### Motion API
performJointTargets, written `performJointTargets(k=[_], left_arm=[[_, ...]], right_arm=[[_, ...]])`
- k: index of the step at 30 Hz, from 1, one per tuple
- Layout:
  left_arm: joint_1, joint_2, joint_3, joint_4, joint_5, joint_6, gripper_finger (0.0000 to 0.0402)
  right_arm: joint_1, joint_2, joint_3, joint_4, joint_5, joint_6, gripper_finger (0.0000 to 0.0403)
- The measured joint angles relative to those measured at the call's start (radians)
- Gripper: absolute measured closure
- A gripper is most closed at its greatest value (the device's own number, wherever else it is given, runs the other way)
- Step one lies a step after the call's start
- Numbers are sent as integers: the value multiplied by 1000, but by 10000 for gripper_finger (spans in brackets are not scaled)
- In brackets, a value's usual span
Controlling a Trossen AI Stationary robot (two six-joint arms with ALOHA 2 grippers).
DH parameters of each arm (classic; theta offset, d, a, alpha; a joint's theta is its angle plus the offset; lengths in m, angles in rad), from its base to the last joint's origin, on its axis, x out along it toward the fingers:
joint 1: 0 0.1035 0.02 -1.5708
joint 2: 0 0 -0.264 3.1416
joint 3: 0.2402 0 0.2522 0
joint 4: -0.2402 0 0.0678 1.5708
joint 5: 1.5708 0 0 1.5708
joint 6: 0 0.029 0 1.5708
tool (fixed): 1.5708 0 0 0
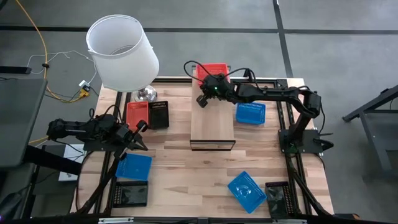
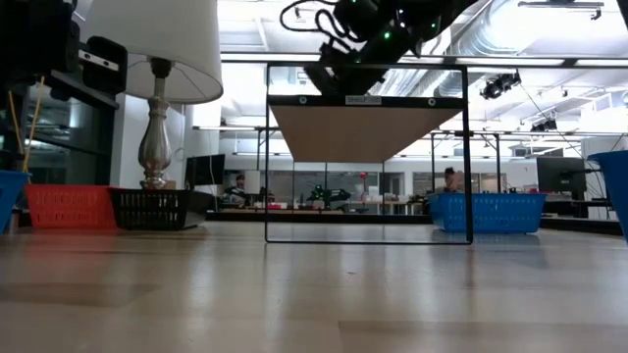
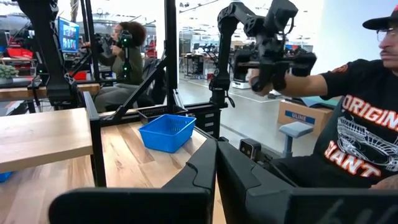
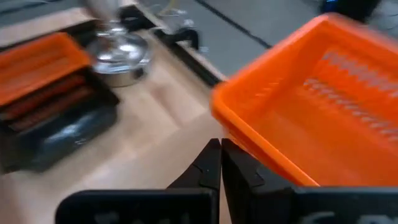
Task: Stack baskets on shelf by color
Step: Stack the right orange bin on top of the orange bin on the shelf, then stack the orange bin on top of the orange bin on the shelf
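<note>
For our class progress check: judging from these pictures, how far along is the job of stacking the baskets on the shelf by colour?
Barely begun. Done: one red basket sits at the shelf's far end. In hand: nothing; the shut right gripper hovers over the shelf beside that basket, and the shut left gripper waits near the lamp. Left: the other red basket, blue baskets and black baskets on the table.

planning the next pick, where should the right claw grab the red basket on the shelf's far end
Take the red basket by its near long rim, one finger inside and one outside, coming from above. It sits upright and open-topped on the shelf, and the shut right claw is already close by.
</note>
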Motion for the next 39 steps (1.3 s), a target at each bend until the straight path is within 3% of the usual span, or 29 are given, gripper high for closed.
performJointTargets(k=[4,8,15,18,25,30,34,39], left_arm=[[0,0,0,0,0,0,401],[0,0,0,0,0,0,401],[0,0,0,0,0,0,401],[0,0,0,0,0,0,401],[0,0,0,0,0,0,401],[0,0,0,0,0,0,401],[0,0,0,0,0,0,401],[0,0,0,0,0,0,401]], right_arm=[[48,-49,0,-31,-89,-41,403],[125,-138,0,-198,-90,-90,403],[288,-261,0,-485,95,-61,403],[345,-338,-88,-472,162,-29,403],[424,-682,-549,-163,234,46,403],[444,-886,-779,214,210,-55,403],[463,-955,-938,536,153,-158,403],[482,-958,-1115,854,153,-236,403]])
